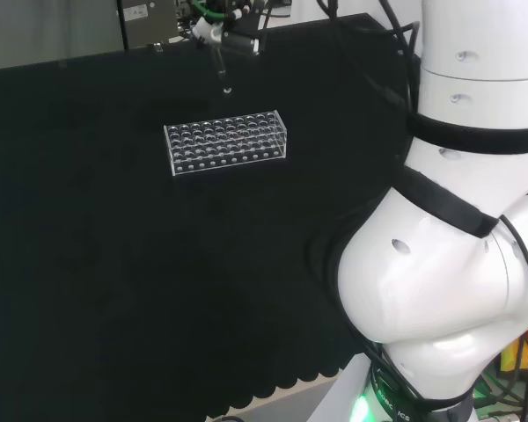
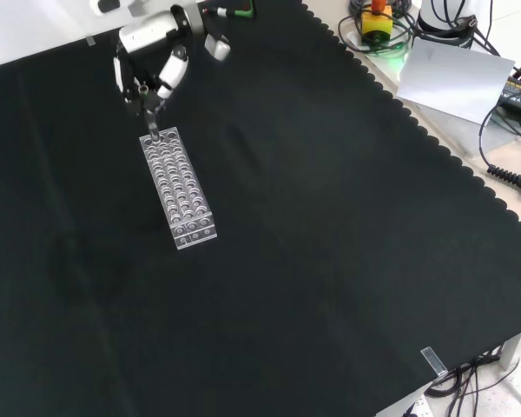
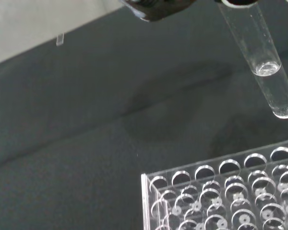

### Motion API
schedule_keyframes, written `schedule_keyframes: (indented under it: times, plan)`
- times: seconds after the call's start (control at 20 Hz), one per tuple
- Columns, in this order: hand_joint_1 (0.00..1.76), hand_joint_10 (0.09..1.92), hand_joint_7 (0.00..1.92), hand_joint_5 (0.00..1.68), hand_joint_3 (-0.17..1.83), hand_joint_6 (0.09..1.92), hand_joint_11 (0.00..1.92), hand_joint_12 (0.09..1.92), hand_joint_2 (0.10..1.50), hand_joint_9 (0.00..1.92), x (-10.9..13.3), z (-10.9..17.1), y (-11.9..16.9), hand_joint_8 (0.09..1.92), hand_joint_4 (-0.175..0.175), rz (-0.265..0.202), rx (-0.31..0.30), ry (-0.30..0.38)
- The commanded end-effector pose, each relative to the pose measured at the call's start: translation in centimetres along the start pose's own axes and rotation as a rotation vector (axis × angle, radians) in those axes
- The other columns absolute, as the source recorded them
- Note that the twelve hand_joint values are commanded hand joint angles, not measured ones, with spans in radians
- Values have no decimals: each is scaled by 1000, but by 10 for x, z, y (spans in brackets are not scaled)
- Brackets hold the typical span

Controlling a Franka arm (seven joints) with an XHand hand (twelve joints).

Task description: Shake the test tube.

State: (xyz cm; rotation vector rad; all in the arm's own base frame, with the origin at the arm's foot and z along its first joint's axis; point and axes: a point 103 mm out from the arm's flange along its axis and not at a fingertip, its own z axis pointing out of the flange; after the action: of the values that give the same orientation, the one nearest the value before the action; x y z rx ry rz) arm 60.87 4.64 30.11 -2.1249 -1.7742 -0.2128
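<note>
My hand (image 1: 236, 35) hangs over the far side of the cloth, its fingers pinched round the top of a clear test tube (image 1: 221, 74). The tube points down, above and just beyond the clear plastic rack (image 1: 226, 142) with its many round holes. In the front view the hand (image 2: 149, 48) is at the top left, and the tube (image 2: 150, 120) hangs over the rack's far end (image 2: 179, 187). Close up, the tube (image 3: 261, 57) holds a little clear liquid in its rounded bottom and hovers off the rack's corner (image 3: 221, 196). A dark part of the hand (image 3: 158, 6) shows beside the tube.
The arm's white links (image 1: 458, 220) take up the right of the head view. Beyond the cloth's scalloped edge (image 2: 434, 148) lie a yellow and red stop button (image 2: 378, 22), a sheet of paper (image 2: 451, 69) and cables (image 2: 508, 169).
</note>
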Motion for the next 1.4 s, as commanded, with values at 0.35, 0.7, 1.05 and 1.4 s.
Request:
schedule_keyframes:
  times: [0.35,0.7,1.05,1.4]
  plan:
    - [1235,688,1736,1403,-175,289,1260,846,1041,1674,2,-38,-32,496,-175,12,-35,80]
    - [1236,691,1735,1404,-175,286,1259,846,1040,1672,80,-16,-45,498,-175,-108,15,145]
    - [1236,694,1733,1405,-175,284,1260,846,1040,1670,121,-9,-52,500,-175,-166,39,175]
    - [1398,762,1694,1180,4,680,1144,871,994,1634,69,-26,-48,573,-175,-84,0,140]
